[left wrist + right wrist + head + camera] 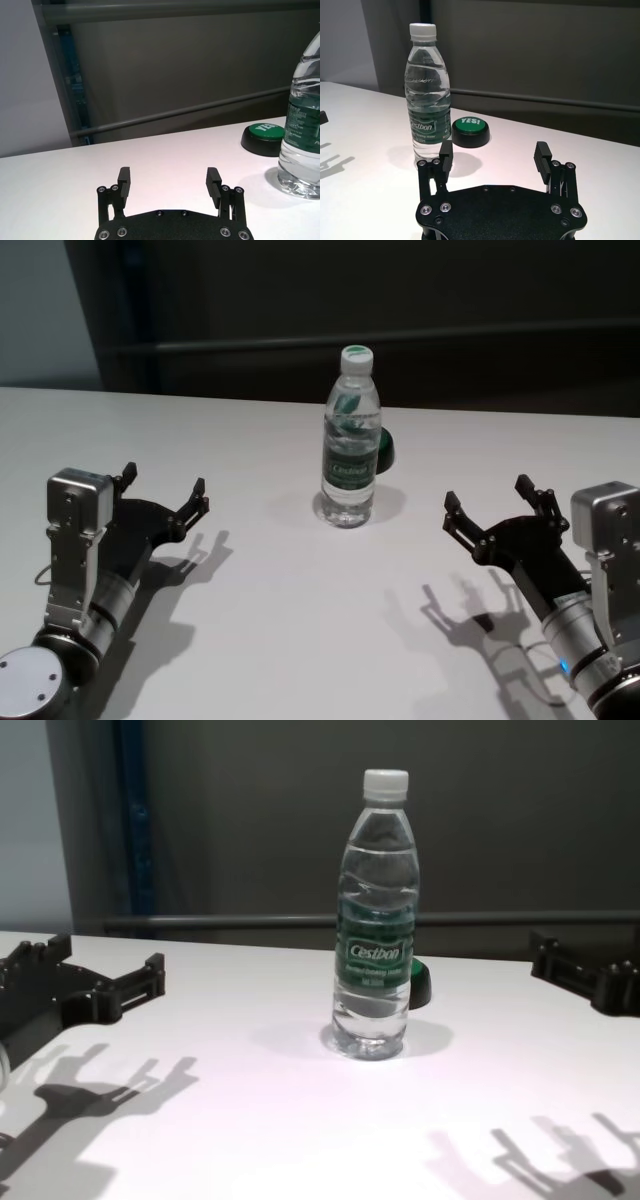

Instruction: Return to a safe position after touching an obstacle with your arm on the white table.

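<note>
The obstacle, a clear water bottle (351, 440) with a white cap and a dark green label, stands upright mid-way across the white table (270, 640). My left gripper (163, 485) hovers low over the table on the left, open and empty, well clear of the bottle (302, 130). On the right, my right gripper (488, 495) is also open and empty, a similar distance from the bottle (426, 95). Neither arm touches it. The chest view shows the bottle (376, 920) centred, with the left gripper (105, 960) at the left edge.
A low black button (384, 452) with a green top sits just behind the bottle, to its right, and also shows in the right wrist view (470, 131). A dark wall with a horizontal rail runs behind the table's far edge.
</note>
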